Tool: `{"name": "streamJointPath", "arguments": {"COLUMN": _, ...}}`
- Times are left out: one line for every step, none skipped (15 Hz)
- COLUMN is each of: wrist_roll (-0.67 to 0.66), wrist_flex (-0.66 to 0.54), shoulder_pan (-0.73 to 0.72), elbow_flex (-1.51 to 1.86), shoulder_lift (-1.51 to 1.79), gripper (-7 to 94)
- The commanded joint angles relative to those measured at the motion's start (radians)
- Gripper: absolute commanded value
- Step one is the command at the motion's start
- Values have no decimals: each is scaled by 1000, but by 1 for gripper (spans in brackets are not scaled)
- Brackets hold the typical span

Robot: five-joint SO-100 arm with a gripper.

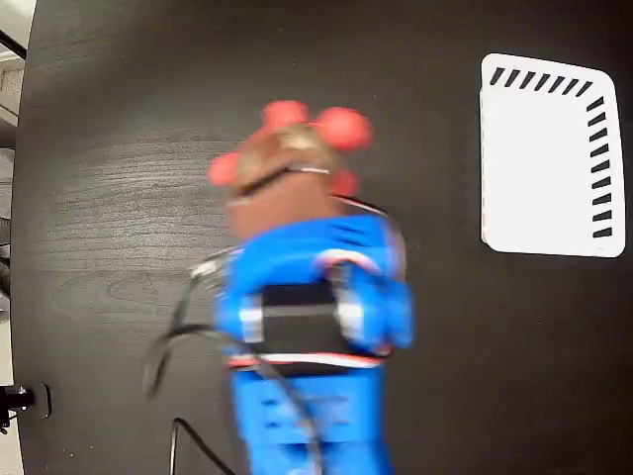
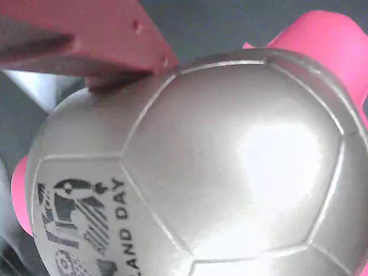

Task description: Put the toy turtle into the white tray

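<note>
In the fixed view the toy turtle [image 1: 297,148] is blurred, its gold-bronze shell ringed by red head and feet, left of the table's middle. My gripper [image 1: 287,183], reddish-brown on a blue arm, is over it and shut on its shell. The wrist view is filled by the turtle's shiny shell [image 2: 230,161] with a printed mark at lower left, and pink feet show at the edges. One red finger [image 2: 86,40] presses on the shell at top left; the other finger is hidden. The white tray [image 1: 544,158] lies at the right, apart from the turtle and with nothing in it.
The dark wood-grain table [image 1: 119,148] spreads around the arm. Black cables [image 1: 173,346] loop off the arm at lower left. The table's left edge runs down the frame's left side. Bare dark surface lies between the turtle and the tray.
</note>
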Motion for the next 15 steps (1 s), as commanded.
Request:
{"name": "streamJointPath", "arguments": {"wrist_roll": 172, "wrist_flex": 18, "shoulder_pan": 198, "elbow_flex": -195, "shoulder_lift": -31, "gripper": 0}}
{"name": "streamJointPath", "arguments": {"wrist_roll": 235, "wrist_flex": 26, "shoulder_pan": 268, "elbow_flex": -299, "shoulder_lift": -115, "gripper": 0}}
{"name": "streamJointPath", "arguments": {"wrist_roll": 287, "wrist_flex": 48, "shoulder_pan": 330, "elbow_flex": -417, "shoulder_lift": -204, "gripper": 0}}
{"name": "streamJointPath", "arguments": {"wrist_roll": 334, "wrist_flex": 60, "shoulder_pan": 385, "elbow_flex": -515, "shoulder_lift": -273, "gripper": 0}}
{"name": "streamJointPath", "arguments": {"wrist_roll": 374, "wrist_flex": 66, "shoulder_pan": 433, "elbow_flex": -607, "shoulder_lift": -334, "gripper": 0}}
{"name": "streamJointPath", "arguments": {"wrist_roll": 411, "wrist_flex": 77, "shoulder_pan": 472, "elbow_flex": -707, "shoulder_lift": -402, "gripper": 0}}
{"name": "streamJointPath", "arguments": {"wrist_roll": 437, "wrist_flex": 92, "shoulder_pan": 503, "elbow_flex": -799, "shoulder_lift": -469, "gripper": 0}}
{"name": "streamJointPath", "arguments": {"wrist_roll": 448, "wrist_flex": 109, "shoulder_pan": 526, "elbow_flex": -884, "shoulder_lift": -538, "gripper": 0}}
{"name": "streamJointPath", "arguments": {"wrist_roll": 459, "wrist_flex": 120, "shoulder_pan": 546, "elbow_flex": -968, "shoulder_lift": -609, "gripper": 0}}
{"name": "streamJointPath", "arguments": {"wrist_roll": 463, "wrist_flex": 129, "shoulder_pan": 558, "elbow_flex": -1046, "shoulder_lift": -678, "gripper": 0}}
{"name": "streamJointPath", "arguments": {"wrist_roll": 465, "wrist_flex": 133, "shoulder_pan": 565, "elbow_flex": -1120, "shoulder_lift": -747, "gripper": 0}}
{"name": "streamJointPath", "arguments": {"wrist_roll": 465, "wrist_flex": 133, "shoulder_pan": 568, "elbow_flex": -1190, "shoulder_lift": -815, "gripper": 0}}
{"name": "streamJointPath", "arguments": {"wrist_roll": 459, "wrist_flex": 135, "shoulder_pan": 568, "elbow_flex": -1241, "shoulder_lift": -867, "gripper": 0}}
{"name": "streamJointPath", "arguments": {"wrist_roll": 453, "wrist_flex": 135, "shoulder_pan": 568, "elbow_flex": -1262, "shoulder_lift": -902, "gripper": 0}}
{"name": "streamJointPath", "arguments": {"wrist_roll": 445, "wrist_flex": 135, "shoulder_pan": 568, "elbow_flex": -1267, "shoulder_lift": -928, "gripper": 0}}
